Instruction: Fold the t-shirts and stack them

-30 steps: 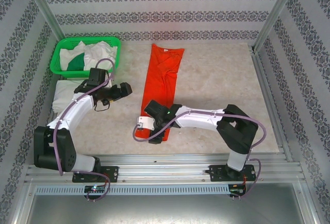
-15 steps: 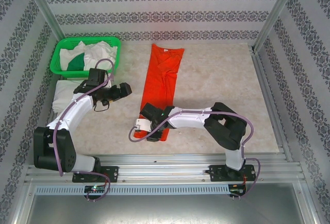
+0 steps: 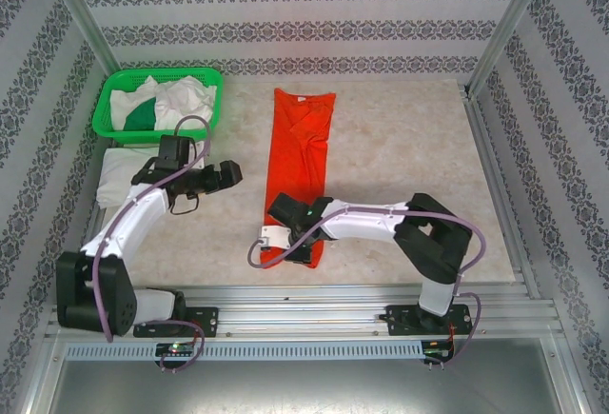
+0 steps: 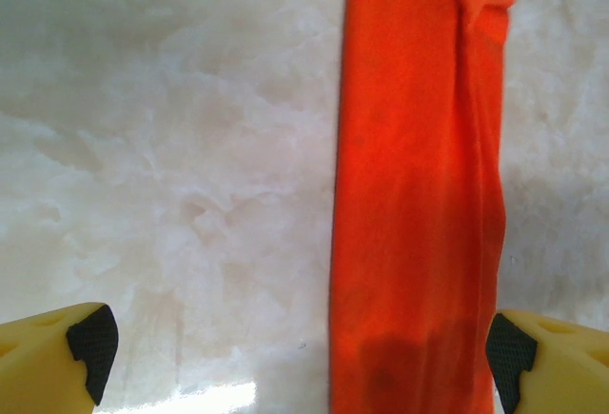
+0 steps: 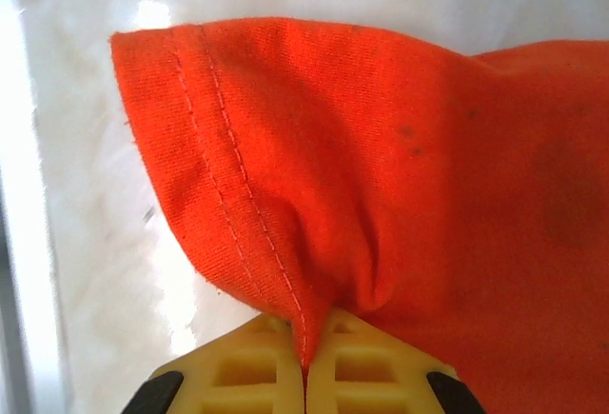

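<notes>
Far to the left of the orange-red t-shirt (image 3: 303,138), at the worktop's (image 3: 409,147) back corner, a green mesh basket (image 3: 164,72) holds crumpled white t-shirts (image 3: 186,100) and a dark green t-shirt (image 3: 141,117). Nearer than the basket, and just as far left of the orange-red t-shirt, a folded white t-shirt (image 3: 119,168) lies flat on the worktop.

Between that folded piece and the orange-red t-shirt hangs the left tool (image 3: 228,174), apart from the orange cloth. In its wrist view the left tool (image 4: 299,352) has its fingers spread wide with nothing between them. Its black pads (image 4: 92,338) sit at the lower corners, and the long orange strip (image 4: 409,195) runs up the picture on the right side.

The orange-red t-shirt lies lengthwise near the middle of the worktop, folded into a narrow band, collar end at the back.

At the near end of the orange-red t-shirt sits the right tool (image 3: 290,247). The wrist view shows the right tool (image 5: 304,362) closed tight on the stitched hem of the orange-red t-shirt (image 5: 381,167). The cloth puckers into a fold where the yellow fingers meet, and one hemmed corner stands out to the left over the pale worktop.
</notes>
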You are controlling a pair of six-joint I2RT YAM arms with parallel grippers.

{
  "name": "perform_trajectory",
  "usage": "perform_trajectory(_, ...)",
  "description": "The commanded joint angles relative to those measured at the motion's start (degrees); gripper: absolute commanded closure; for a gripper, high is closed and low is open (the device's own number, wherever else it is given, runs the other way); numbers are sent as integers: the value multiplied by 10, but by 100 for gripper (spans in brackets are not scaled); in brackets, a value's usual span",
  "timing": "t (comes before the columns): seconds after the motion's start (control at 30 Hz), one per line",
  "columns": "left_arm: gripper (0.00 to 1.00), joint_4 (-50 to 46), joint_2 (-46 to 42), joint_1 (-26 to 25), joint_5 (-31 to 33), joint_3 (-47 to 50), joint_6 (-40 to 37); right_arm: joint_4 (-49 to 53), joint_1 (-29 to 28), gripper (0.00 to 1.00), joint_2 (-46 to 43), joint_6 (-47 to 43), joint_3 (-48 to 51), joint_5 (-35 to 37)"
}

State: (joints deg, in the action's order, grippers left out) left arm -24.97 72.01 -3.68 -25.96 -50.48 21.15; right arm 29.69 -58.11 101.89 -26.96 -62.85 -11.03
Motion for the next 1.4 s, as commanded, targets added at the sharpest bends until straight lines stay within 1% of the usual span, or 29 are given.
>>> perform_trajectory(0.0,0,84,-57,-3,-16,29,-72,51,20,100,-67,8,29,-31)
perform_trajectory(0.07,0,126,-85,-2,-37,48,-101,65,33,100,-98,9,44,-38)
perform_trajectory(0.13,0,144,-107,-3,-56,56,-154,96,46,100,-120,-1,45,-39)
perform_trajectory(0.2,0,137,-117,-2,-53,54,-195,129,57,100,-129,-20,33,-41)
perform_trajectory(0.3,0,115,-124,-2,-86,49,-278,162,79,100,-134,-40,3,-52)
perform_trajectory(0.43,0,88,-143,-2,-124,58,-377,179,111,100,-112,-65,-46,-54)
perform_trajectory(0.53,0,82,-165,-2,-124,72,-418,179,138,100,-79,-82,-90,-51)
perform_trajectory(0.63,0,59,-177,-1,-145,80,-459,185,164,100,-46,-96,-143,-55)
perform_trajectory(0.8,0,30,-173,-2,-170,79,-447,184,201,100,0,-123,-203,-46)
perform_trajectory(0.97,0,33,-181,-2,-162,83,-447,180,227,100,39,-142,-255,-49)
perform_trajectory(1.23,0,5,-165,-3,-175,70,-472,163,243,100,106,-137,-334,-60)
perform_trajectory(1.37,0,29,-172,-2,-163,83,-461,148,247,100,140,-118,-359,-66)
